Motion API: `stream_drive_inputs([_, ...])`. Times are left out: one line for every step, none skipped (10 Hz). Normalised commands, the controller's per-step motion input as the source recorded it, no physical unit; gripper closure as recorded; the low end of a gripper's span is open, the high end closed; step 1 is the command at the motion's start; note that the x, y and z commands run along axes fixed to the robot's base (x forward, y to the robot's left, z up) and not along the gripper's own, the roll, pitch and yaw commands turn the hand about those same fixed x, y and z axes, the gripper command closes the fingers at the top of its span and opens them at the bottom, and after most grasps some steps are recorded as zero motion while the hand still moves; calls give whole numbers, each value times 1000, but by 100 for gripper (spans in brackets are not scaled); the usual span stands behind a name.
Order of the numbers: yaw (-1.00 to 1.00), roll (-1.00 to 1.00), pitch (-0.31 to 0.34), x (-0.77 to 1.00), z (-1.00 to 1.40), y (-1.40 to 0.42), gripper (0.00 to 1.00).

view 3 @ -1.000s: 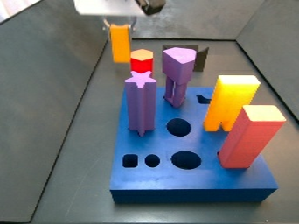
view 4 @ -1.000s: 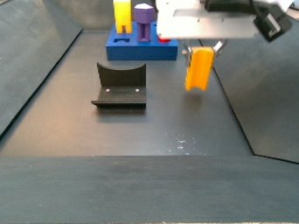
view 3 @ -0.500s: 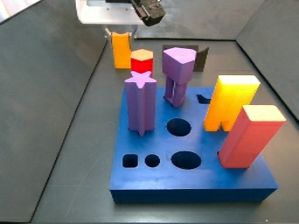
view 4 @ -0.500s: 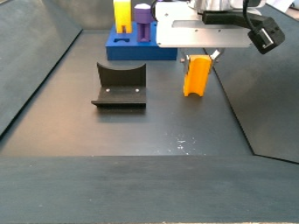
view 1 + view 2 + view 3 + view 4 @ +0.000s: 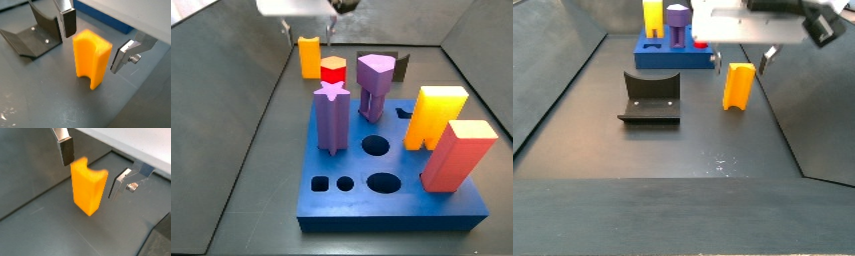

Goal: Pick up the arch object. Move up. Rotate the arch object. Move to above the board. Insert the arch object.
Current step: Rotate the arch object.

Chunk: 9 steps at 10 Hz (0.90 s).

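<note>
1. Wrist views: gripper spread wide, holding nothing, one finger either side of the orange arch block; neither pad touches it.
2. Location: block stands upright on the grey floor, near the fixture, well apart from the blue board.
3. Handling, judged: rigid, light, smooth-faced, possibly slippery.
4. Hold: the flat side faces near the upper end, clear of the groove.

From here, one side view looks down across the board from its near edge; another faces it from beyond the fixture. Both wrist views sit close above the arch object, between the gripper fingers.
</note>
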Motion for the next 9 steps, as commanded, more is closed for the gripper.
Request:
stream_drive_inputs([-53, -11, 54, -24, 763, 4, 0])
stream_drive_inputs([-52, -12, 57, -19, 543, 4, 0])
stream_drive_inputs([-52, -13, 60, -14, 316, 5, 0])
stream_drive_inputs([1000, -1, 5, 0, 0, 0, 0])
stream_drive_inputs([1000, -1, 5, 12, -98, 0, 0])
stream_drive_inputs([1000, -1, 4, 35, -109, -7, 0])
stream_drive_inputs([1000, -1, 3, 37, -67, -6, 0])
stream_drive_inputs([1000, -1, 3, 34, -51, -6, 0])
stream_drive_inputs([1000, -1, 3, 34, -50, -6, 0])
